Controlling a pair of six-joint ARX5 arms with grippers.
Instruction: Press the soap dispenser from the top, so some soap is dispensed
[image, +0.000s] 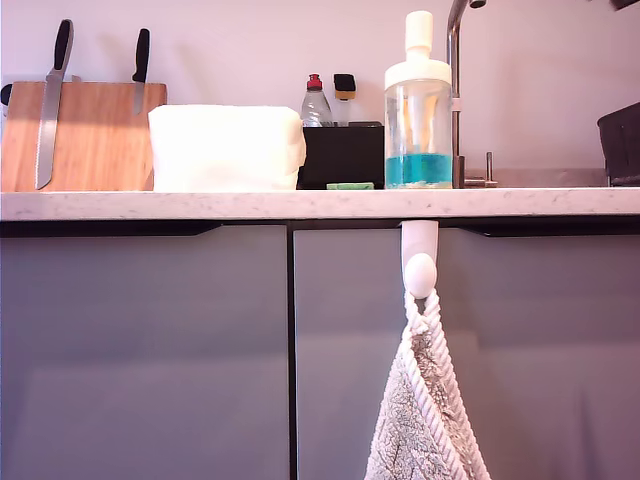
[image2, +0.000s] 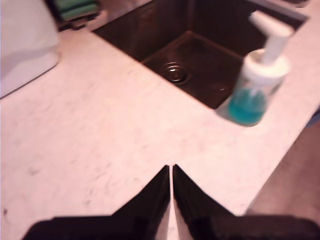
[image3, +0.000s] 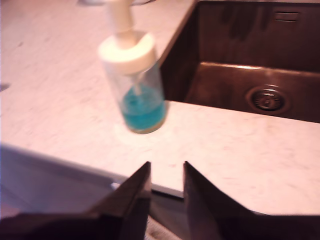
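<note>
Item: dispenser (image: 418, 100), upright on the counter (image: 200, 204) beside the sink (image2: 190, 60), soap (image3: 144, 111) filling its lowest part, pump head up and untouched. My first gripper (image2: 171, 172) hangs above bare counter with fingers nearly together; my second gripper (image3: 166, 172) hangs off the counter's front edge, fingers slightly apart, empty. Step judged: approach; next, one gripper must get above the pump and push straight down.
</note>
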